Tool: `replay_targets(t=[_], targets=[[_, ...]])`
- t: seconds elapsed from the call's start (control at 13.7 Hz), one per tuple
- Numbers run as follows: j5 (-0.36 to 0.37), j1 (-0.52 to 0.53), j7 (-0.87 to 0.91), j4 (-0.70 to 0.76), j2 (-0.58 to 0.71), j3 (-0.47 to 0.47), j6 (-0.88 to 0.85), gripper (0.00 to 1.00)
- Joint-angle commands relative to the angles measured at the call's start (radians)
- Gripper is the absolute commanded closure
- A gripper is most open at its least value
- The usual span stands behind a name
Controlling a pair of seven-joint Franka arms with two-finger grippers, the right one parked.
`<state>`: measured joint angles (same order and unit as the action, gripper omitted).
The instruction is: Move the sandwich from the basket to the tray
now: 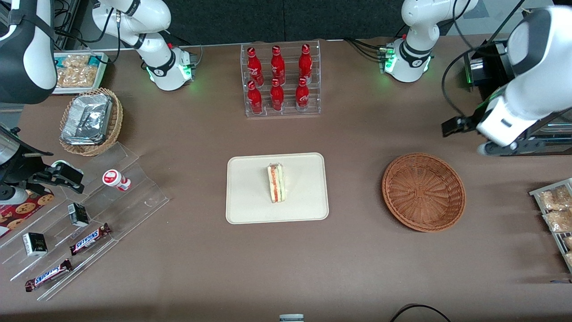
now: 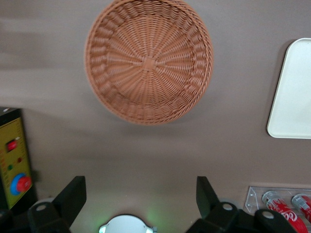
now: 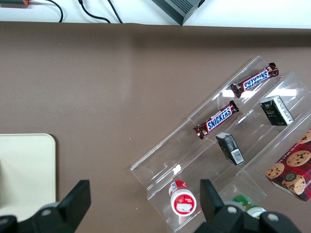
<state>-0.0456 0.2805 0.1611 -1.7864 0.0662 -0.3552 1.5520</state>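
Front view: gripper (image 1: 464, 129) hangs off the working arm, raised above the table, farther from the camera than the basket (image 1: 423, 192) and toward the working arm's end. Fingers too hard to read from here. Sandwich (image 1: 277, 182) stands on its edge in the middle of the tray (image 1: 250, 197), red/green filling strip facing up, clear of the rim all round. Basket holds nothing, sits beside the tray toward the working arm's end, well apart from it w/ bare brown table (image 1: 357, 259) between. Rack of red bottles (image 1: 280, 80) stands farther from the camera than the tray, a gap between them. Bagged snacks (image 1: 556, 210) at the working arm's table edge, near the basket but not touching. Acrylic steps w/ Snickers bars (image 1: 90, 239) and the foil-packet basket (image 1: 91, 120) lie toward the parked arm's end.

Left wrist view: both fingers (image 2: 72, 199) spread wide, nothing between them, touching nothing; gripper (image 2: 141, 196) well above the tabletop. Basket (image 2: 149, 60) seen straight into, bare weave. Corner of the tray (image 2: 291, 97) shows, a strip of table separating it from the basket. Control box w/ red knob (image 2: 19, 182) close by one finger; bottle tops (image 2: 284, 206) near the other.

Right wrist view: tray corner (image 3: 29, 170), acrylic steps, Snickers bars (image 3: 217, 120), cookie box (image 3: 291, 170); no task item besides the tray.
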Motion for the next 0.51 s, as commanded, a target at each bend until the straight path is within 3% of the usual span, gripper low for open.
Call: replay_targets(t=[0.0, 0.15, 0.44], targets=[[-0.013, 0.011, -0.012, 0.155, 0.006, 0.033, -0.136, 0.0], [-0.004, 0.009, -0.005, 0.238, -0.003, 0.032, -0.171, 0.0], [-0.002, 0.005, 0.0, 0.272, -0.003, 0.027, -0.171, 0.0]])
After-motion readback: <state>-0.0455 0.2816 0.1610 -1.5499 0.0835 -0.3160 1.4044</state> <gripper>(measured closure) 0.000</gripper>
